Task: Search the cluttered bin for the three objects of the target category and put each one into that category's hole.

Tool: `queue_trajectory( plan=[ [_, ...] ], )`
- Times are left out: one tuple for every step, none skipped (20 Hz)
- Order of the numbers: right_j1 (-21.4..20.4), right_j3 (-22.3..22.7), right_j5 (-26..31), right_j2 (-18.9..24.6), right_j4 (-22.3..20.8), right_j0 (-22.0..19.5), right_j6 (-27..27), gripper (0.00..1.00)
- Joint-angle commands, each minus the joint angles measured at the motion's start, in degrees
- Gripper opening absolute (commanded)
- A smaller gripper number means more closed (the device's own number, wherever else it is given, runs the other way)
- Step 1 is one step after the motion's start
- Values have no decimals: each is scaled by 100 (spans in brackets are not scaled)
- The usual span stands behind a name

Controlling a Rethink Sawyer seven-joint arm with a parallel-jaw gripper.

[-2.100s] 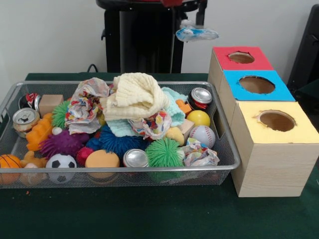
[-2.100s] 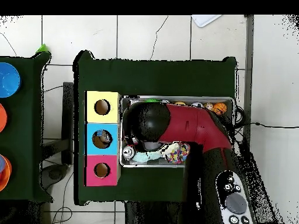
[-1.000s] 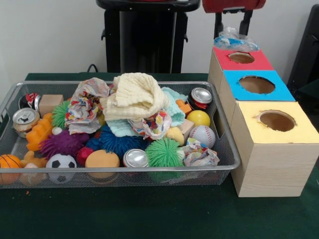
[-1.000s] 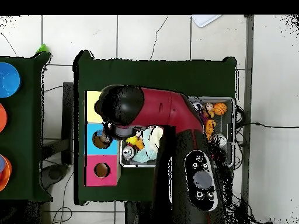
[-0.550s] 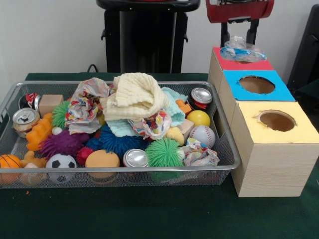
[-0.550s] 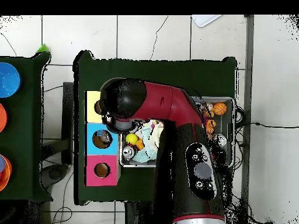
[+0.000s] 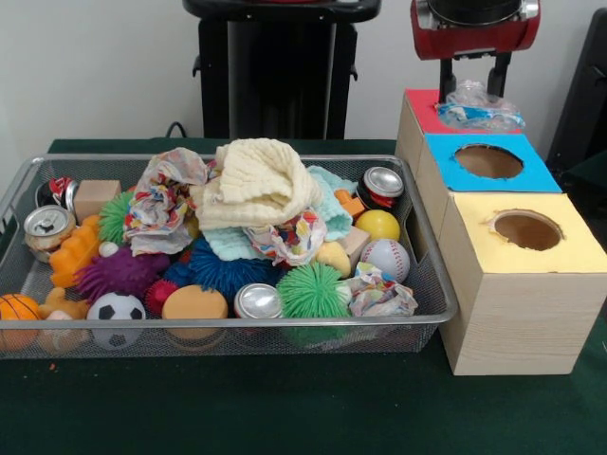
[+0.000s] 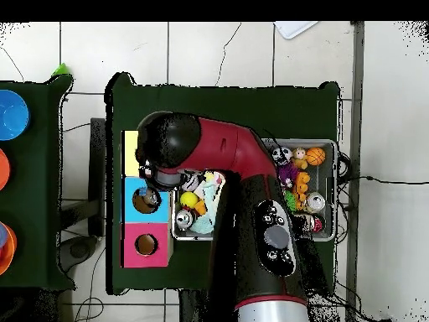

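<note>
My gripper (image 7: 471,95) hangs over the blue-topped and yellow-topped boxes at the right, shut on a crumpled clear and blue plastic wrapper (image 7: 480,106). In the front view the wrapper lines up with the red top and hides its hole. The blue-topped box (image 7: 536,176) and the yellow-topped box (image 7: 574,252) stand in front of the red-topped one, with both holes uncovered. In the overhead view the arm's red and black head (image 8: 172,147) covers the gripper. Another crumpled wrapper (image 7: 377,294) lies at the front right of the wire bin (image 7: 237,324).
The bin is heaped with cloths (image 7: 258,182), drink cans (image 7: 258,301), spiky balls (image 7: 313,290), a baseball (image 7: 386,258), a yellow ball (image 7: 377,225), a soccer ball (image 7: 116,308) and wooden blocks (image 7: 96,197). Green cloth covers the table (image 7: 285,398).
The gripper has carried the wrapper to the right, from above the bin to above the blue-topped and yellow-topped boxes, and has come lower.
</note>
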Motion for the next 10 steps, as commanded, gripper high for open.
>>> queue_trajectory(
  plan=[
    [423, 165, -221, -105, 263, 68, 1683, 0],
    [439, 212, -290, -114, 284, 79, 1677, 0],
    [455, 297, -403, -121, 322, 94, 1688, 0],
    [470, 345, -470, -137, 344, 107, 1700, 0],
    [492, 404, -532, -151, 377, 118, 1720, 0],
    [514, 464, -593, -165, 410, 128, 1740, 0],
    [536, 523, -655, -178, 443, 139, 1760, 0],
    [565, 552, -681, -206, 462, 153, 1787, 0],
    [607, 576, -639, -218, 494, 155, 1807, 0],
    [649, 600, -597, -229, 527, 156, 1828, 0]
  ],
)
